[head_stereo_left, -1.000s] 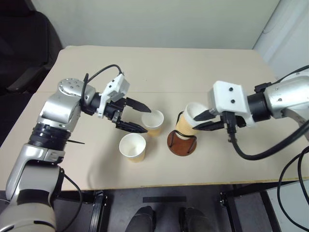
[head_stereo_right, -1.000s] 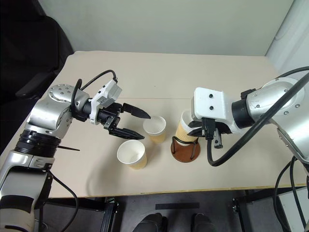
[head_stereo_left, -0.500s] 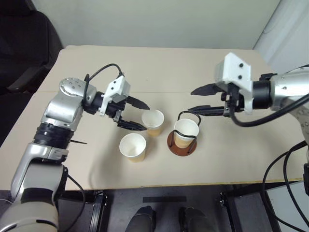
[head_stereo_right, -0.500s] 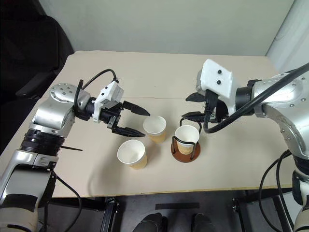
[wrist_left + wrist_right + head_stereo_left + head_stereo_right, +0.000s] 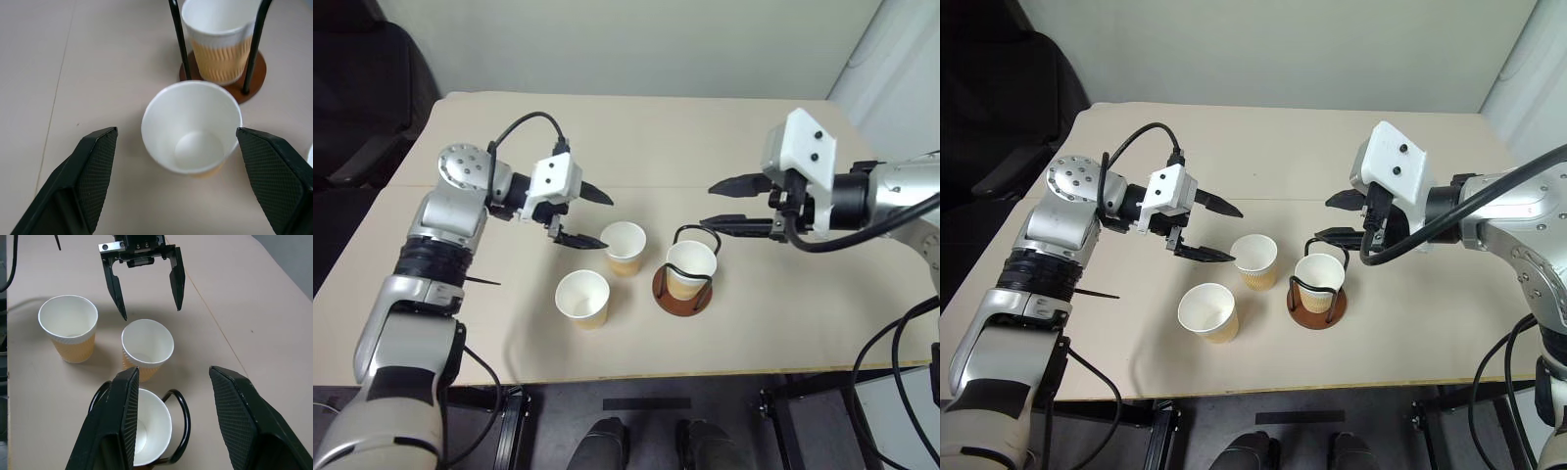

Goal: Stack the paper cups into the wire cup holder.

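Observation:
Three paper cups are on the tan table (image 5: 754, 127). One cup (image 5: 690, 266) sits upright inside the wire cup holder (image 5: 682, 297), between its black loops. A second cup (image 5: 624, 247) stands just left of the holder, and a third cup (image 5: 582, 298) stands nearer the front edge. My left gripper (image 5: 607, 221) hovers open just left of the second cup, which shows between its fingers (image 5: 93, 166) in the left wrist view. My right gripper (image 5: 707, 205) is open and empty, above and behind the holder; one finger partly hides the held cup (image 5: 146, 431) in the right wrist view.
A black chair (image 5: 362, 88) stands off the table's far left corner. The table's front edge runs close below the third cup. Black cables loop from both wrists. Bare tabletop stretches behind and to the right of the holder.
My right gripper let go of the cup, which now sits in the holder, then opened and drew back to the right. My left gripper rolled and edged toward the second cup.

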